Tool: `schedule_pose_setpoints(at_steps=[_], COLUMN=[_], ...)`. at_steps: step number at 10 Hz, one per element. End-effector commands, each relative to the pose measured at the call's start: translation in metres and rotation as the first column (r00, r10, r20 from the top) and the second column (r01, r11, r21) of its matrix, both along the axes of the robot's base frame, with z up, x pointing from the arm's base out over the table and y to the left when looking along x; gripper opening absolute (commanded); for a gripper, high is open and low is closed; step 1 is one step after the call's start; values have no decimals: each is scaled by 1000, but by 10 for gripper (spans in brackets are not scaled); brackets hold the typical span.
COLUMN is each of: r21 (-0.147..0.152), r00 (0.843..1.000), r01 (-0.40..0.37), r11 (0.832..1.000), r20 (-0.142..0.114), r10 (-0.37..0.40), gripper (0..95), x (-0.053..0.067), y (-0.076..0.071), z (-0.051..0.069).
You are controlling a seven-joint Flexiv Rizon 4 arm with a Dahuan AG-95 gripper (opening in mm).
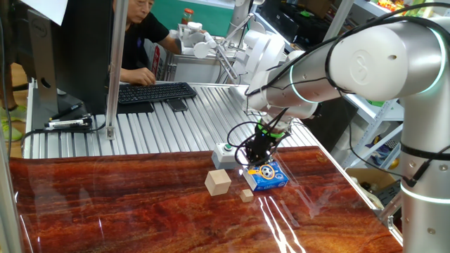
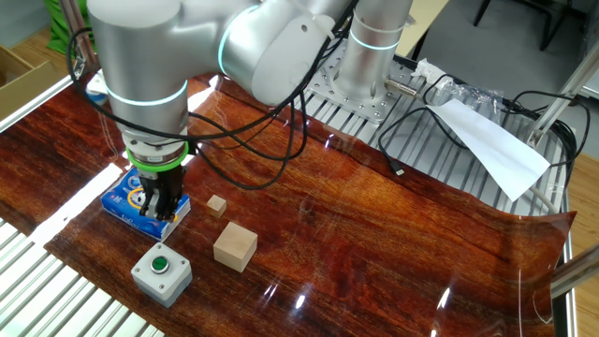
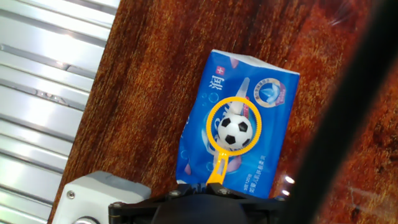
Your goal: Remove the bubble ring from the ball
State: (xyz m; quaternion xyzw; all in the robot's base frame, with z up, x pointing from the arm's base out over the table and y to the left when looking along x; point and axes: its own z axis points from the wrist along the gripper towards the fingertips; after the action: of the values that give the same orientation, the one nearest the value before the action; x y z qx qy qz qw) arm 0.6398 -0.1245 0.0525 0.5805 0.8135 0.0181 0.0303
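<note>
The pincer [image 3: 217, 186], pointing down, pinches the stem of the thin yellow-orange plastic bubble ring [image 3: 213, 128], which encircles the small white-and-black ball [image 3: 235, 131] on the flat blue pack [image 3: 268, 99].

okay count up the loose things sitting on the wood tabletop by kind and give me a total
Wooden cubes: 2, a large one and a small one
Grey button box: 1
Blue pack: 1
Soccer-patterned ball: 1
Yellow bubble ring: 1, around the ball
Total: 6

A glossy reddish wood-grain tabletop [image 1: 140, 211] adjoins ribbed metal slats [image 1: 162, 126], with a keyboard [image 1: 155, 92] behind.
</note>
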Motion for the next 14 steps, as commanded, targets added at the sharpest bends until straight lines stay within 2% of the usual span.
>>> schedule_pose_setpoints(at_steps=[1, 6, 14], r21=[3, 11, 2], r00=[1000, 999, 1000], r01=[0, -42, 29], r11=[1000, 999, 1000], r20=[-7, -10, -7], r10=[0, 42, -29], gripper=[0, 0, 0], x=[2, 2, 2], y=[-1, -1, -1], z=[-1, -1, -1])
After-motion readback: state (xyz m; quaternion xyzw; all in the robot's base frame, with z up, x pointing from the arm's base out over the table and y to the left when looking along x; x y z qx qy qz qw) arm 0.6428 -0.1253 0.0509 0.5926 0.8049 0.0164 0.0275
